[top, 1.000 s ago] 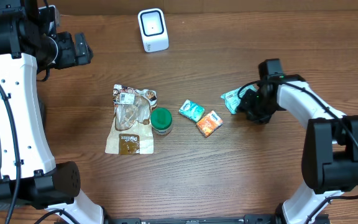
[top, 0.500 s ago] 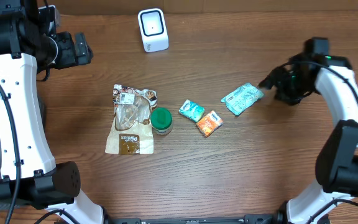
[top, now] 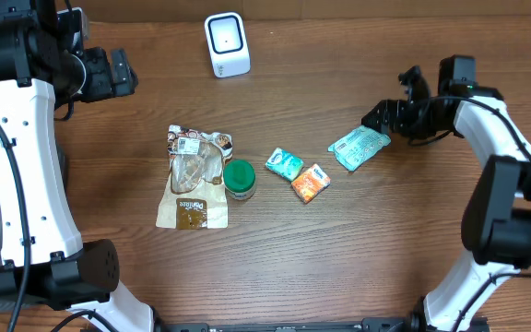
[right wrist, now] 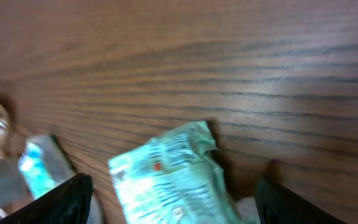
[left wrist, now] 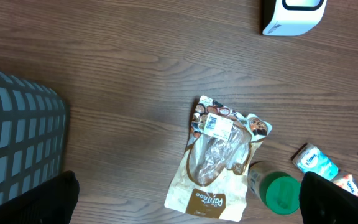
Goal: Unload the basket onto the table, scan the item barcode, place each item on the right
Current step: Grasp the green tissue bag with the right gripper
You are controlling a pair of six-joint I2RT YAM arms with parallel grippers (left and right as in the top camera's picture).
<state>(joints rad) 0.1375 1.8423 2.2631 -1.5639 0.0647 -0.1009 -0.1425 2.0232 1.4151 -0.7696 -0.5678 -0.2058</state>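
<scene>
- Table point(top: 339, 240): a brown wood-grain top that carries all the items.
- Scanner point(top: 227, 44): a white box standing at the far edge of the table, left of centre, well apart from every item.
- Green packet point(top: 359, 146): the item to be scanned. It lies flat on the table at the right end of the row of items, just beside and below the right gripper, and far from the scanner.
- Right gripper point(top: 393, 100): hangs over the table with its fingers pointing at the green packet. In the right wrist view the two fingers stand wide apart, with the packet point(right wrist: 173, 177) on the wood beneath the gap and not clamped. Whether a fingertip touches the packet cannot be told.
- Left gripper point(top: 118, 74): held at the far left of the table, well apart from the items. In the left wrist view its fingers stand wide apart and grip nothing.
- Snack bag point(top: 194, 175): lies flat, left of centre.
- Jar point(top: 240, 180): has a green lid and touches the right edge of the snack bag.
- Teal packet point(top: 285, 163) and orange packet point(top: 311, 183): lie just beside each other, between the jar and the green packet.
- Basket point(left wrist: 17, 149): a grey grid at the left edge of the left wrist view.
</scene>
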